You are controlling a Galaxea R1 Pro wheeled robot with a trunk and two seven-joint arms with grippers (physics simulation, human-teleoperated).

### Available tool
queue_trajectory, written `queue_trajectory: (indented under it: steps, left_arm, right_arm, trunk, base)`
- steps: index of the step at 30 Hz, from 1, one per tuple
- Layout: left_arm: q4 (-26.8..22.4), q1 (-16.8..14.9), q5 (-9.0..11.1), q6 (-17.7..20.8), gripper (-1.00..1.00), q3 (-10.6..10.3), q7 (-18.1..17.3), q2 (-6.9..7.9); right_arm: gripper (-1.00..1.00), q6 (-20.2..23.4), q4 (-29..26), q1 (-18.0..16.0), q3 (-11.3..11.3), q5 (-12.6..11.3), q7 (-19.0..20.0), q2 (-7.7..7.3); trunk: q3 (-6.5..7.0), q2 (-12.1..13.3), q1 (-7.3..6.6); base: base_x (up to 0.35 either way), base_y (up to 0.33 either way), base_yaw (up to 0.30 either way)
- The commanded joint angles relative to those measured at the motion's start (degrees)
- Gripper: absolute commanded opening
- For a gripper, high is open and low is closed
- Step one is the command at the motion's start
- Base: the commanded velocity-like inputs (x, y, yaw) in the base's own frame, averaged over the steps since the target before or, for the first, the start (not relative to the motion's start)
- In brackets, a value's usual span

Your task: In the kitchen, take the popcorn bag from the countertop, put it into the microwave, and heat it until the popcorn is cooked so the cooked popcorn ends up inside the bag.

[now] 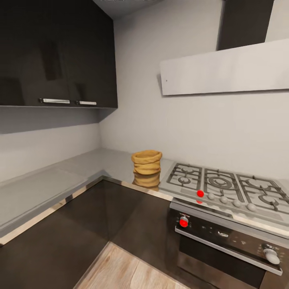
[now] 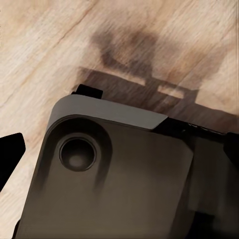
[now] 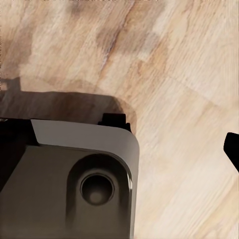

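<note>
Fingers: a dark tip [image 2: 9, 154] is seen at the edge of the left wrist view and another dark tip [image 3: 233, 149] at the edge of the right wrist view. How far either pair is spread cannot be told; nothing is seen held. Both wrist cameras are pointed down at the light wood floor [image 3: 179, 74], with the robot's grey base [image 2: 114, 174] just below them.

Popcorn bag [image 1: 147, 162]: stood upright on the steel worktop [image 1: 80, 168], just beside the left edge of the gas hob [image 1: 224, 184], near the front edge, and mirrored in the glossy surface. Well apart from both arms.

Handling, judged: light, soft wrinkled paper, easily crushed or tipped. The rolled-down rim looks the firmest part, but a gentle pinch across the body from both sides, below the rim, is judged safest to keep the mouth up.

Contents: the mouth is open, the inside is hidden from this angle; whether anything lies in it cannot be told.

Below the hob an oven [image 1: 228, 249] with a red-marked knob [image 1: 184, 222] is noted; dark wall cupboards [image 1: 56, 52] hang above the corner.
</note>
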Motion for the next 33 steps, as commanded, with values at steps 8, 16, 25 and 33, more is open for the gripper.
queue_trajectory:
  steps: [8,16,25,33]
  left_arm:
    - [0.2,0.0,0.3,-0.1,1.0,0.1,-0.3,0.1]
    - [0.3,0.0,0.2,-0.1,1.0,0.0,-0.5,0.1]
    - [0.5,0.0,0.2,-0.1,1.0,0.0,-0.5,0.08]
    - [0.5,0.0,0.2,-0.1,1.0,0.0,-0.5,0.06]
  right_arm:
    - [1.0,-0.4,0.2,-0.1,0.3,0.0,0.2,0.04]
    - [1.0,-0.4,0.2,-0.1,0.2,0.0,0.2,0.05]
    - [1.0,-0.4,0.2,-0.1,0.2,0.0,0.2,-0.03]
    - [1.0,-0.4,0.2,-0.1,0.3,0.1,0.2,-0.04]
  trunk:
    - [1.38,3.2,-1.76]
    - [2.82,6.4,-3.52]
    - [4.43,10.0,-5.5]
    - [5.87,13.2,-7.25]
  base:
    - [0.0,0.0,0.0]
    - [0.0,0.0,0.0]
    - [0.0,0.0,0.0]
    - [0.0,0.0,0.0]
